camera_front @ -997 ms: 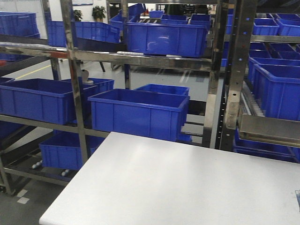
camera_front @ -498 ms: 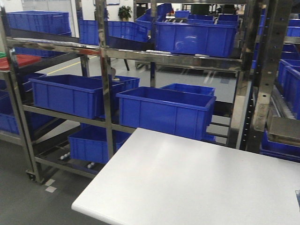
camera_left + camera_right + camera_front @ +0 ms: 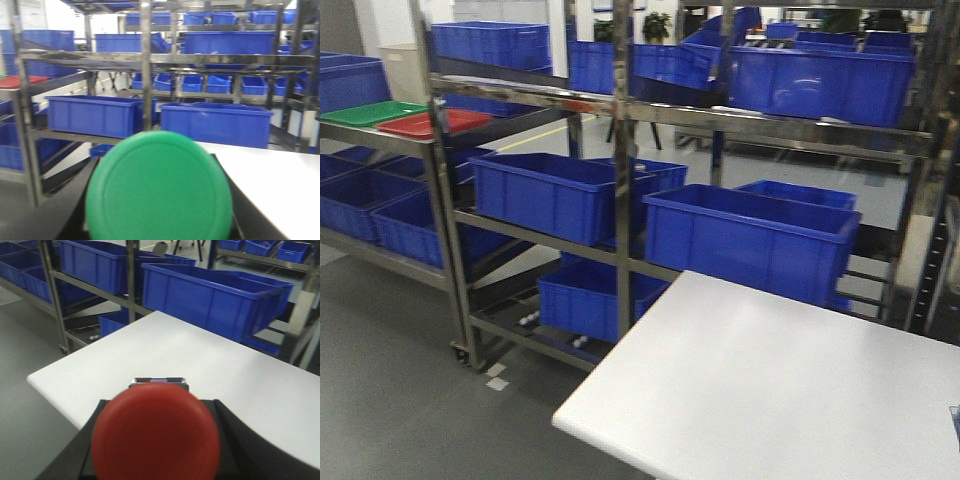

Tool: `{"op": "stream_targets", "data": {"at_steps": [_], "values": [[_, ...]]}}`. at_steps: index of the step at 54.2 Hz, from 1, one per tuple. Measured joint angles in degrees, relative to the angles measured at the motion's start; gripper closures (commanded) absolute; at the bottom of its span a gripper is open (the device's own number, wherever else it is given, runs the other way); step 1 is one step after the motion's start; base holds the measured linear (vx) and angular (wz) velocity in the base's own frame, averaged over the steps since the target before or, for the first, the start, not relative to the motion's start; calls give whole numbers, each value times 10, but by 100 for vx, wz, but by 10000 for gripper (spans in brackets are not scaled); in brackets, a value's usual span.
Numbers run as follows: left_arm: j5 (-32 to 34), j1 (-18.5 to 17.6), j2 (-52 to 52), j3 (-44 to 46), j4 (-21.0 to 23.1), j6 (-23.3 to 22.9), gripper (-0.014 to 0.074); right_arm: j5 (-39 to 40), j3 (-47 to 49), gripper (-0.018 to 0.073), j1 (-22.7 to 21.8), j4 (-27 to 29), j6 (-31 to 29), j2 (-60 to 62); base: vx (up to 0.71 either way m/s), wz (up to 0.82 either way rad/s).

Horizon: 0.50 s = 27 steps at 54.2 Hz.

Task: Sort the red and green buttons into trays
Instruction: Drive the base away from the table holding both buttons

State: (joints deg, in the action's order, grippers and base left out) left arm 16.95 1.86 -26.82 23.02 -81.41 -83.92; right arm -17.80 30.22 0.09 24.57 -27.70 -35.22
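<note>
From where I stood, both pincers were already loaded. The left gripper (image 3: 159, 222) had its dark fingers (image 3: 77, 212) closed on either side of the green button (image 3: 159, 187), whose round cap faced the left wrist camera and filled the lower part of that view. The right gripper (image 3: 156, 460) held the red button (image 3: 156, 432) the same way, cap toward the lens, with the dark blocky body just showing behind it. The red button hung over the near part of the white table (image 3: 210, 365).

Neither arm showed in the front view, so how high they were carried I could not tell.

What mattered was where the trays lay. The green tray (image 3: 365, 112) and the red tray (image 3: 430, 122) sat side by side on the top of a low steel rack (image 3: 440, 250) at the far left of the room. They were well apart from the table, with open grey floor between. The green one lay further left and the red one just to its right. Whether their rims touched I could not make out.

Blue crates (image 3: 750, 235) filled the shelves straight ahead.

I judged that both buttons had to travel left and away, and that the left arm was on the nearer side. From the left wrist, only a sliver of the green tray (image 3: 20, 80) showed at the left edge.
</note>
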Motion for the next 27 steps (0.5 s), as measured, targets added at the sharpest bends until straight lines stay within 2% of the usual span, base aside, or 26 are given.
{"op": "stream_targets", "data": {"at_steps": [27], "values": [[0, 0, 0, 0, 0, 0, 596, 0, 0, 568, 0, 0, 0, 0, 4, 43]]}}
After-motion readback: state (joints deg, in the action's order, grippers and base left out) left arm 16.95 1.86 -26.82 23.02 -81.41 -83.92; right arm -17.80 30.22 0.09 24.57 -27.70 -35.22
